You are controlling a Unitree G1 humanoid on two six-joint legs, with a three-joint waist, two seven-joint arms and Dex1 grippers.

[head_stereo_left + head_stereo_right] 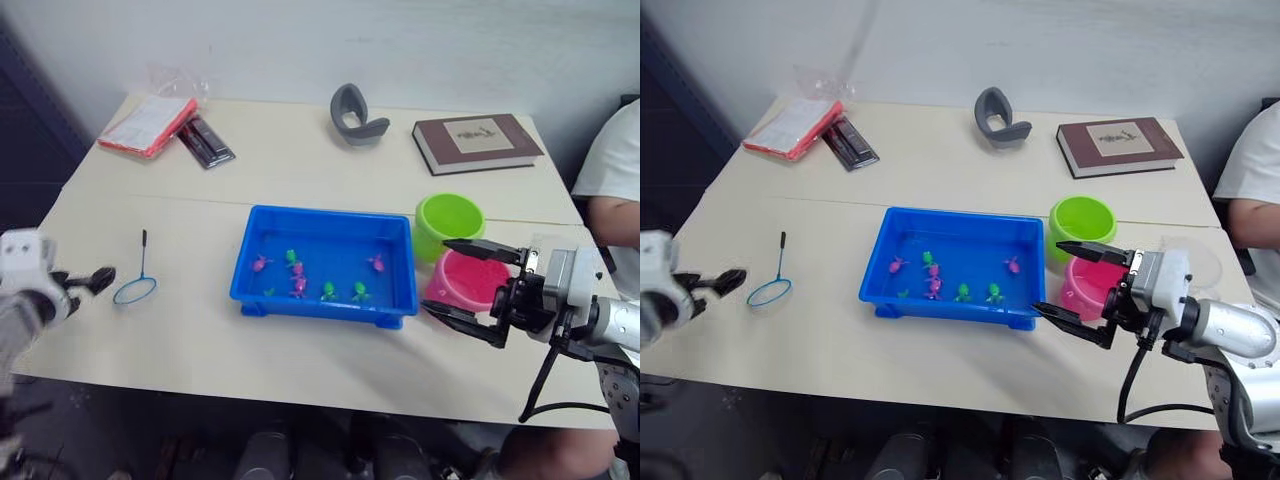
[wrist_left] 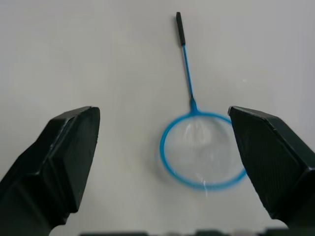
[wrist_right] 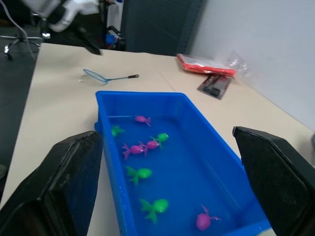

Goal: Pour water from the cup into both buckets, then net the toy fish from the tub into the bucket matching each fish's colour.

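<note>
Net [image 2: 202, 147] between left claw [image 2: 165, 162] fingers.

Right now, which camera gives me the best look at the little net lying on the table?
The left wrist view: the net lies flat between the open fingers of the left gripper, hoop and handle plain. The two eye views show it small, to the robot's left of the tub. The right wrist view shows it far off beyond the tub.

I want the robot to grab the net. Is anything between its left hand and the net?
No, nothing visible is in the way. The left gripper is open beside the net, with only bare table between them.
</note>
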